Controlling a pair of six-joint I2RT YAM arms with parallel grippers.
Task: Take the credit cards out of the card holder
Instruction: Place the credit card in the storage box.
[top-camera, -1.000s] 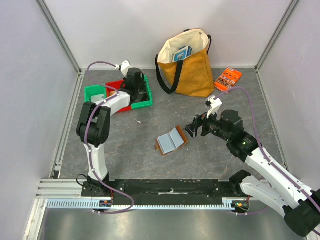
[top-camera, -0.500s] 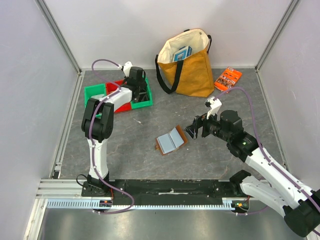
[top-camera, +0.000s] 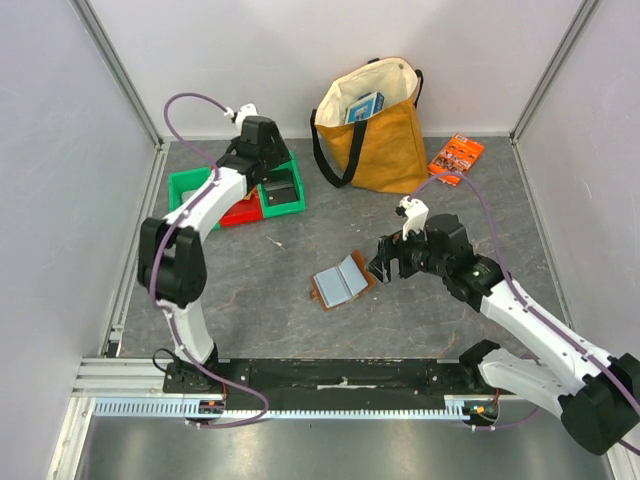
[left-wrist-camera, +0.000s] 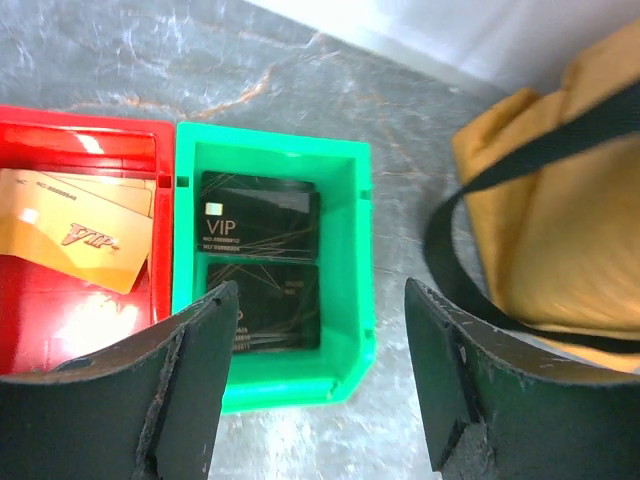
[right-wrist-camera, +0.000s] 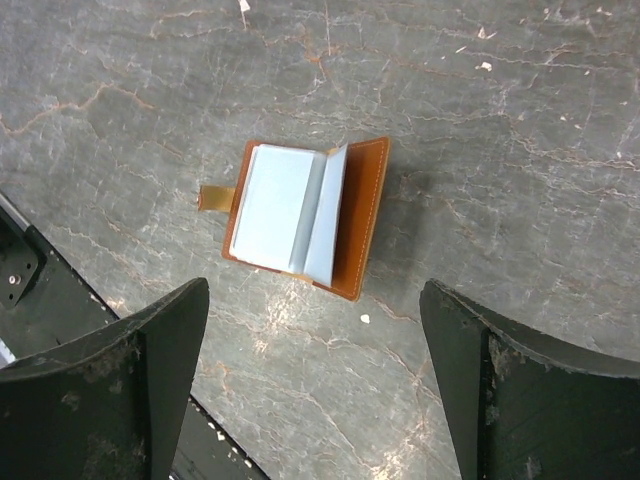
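The card holder (right-wrist-camera: 305, 215) lies open on the grey table, a brown cover with pale grey-blue pockets and a small tab on its left; in the top view the card holder (top-camera: 343, 281) sits mid-table. My right gripper (right-wrist-camera: 315, 385) hovers above it, open and empty, just right of it in the top view (top-camera: 381, 260). My left gripper (left-wrist-camera: 320, 385) is open and empty over a green bin (left-wrist-camera: 355, 300) holding two black credit cards (left-wrist-camera: 258, 215). A gold card (left-wrist-camera: 75, 232) lies in the red bin (left-wrist-camera: 90, 130) beside it. In the top view the left gripper (top-camera: 266, 170) is at the back left.
A yellow tote bag (top-camera: 378, 130) with black straps stands at the back, right of the bins; its strap (left-wrist-camera: 450, 250) lies close to my left fingers. An orange packet (top-camera: 456, 154) lies at the back right. Another green bin (top-camera: 190, 186) sits left of the red one (top-camera: 232, 208).
My left gripper has gone from shut to open and lifted back from the green bin. The right gripper has lowered slightly toward the card holder.
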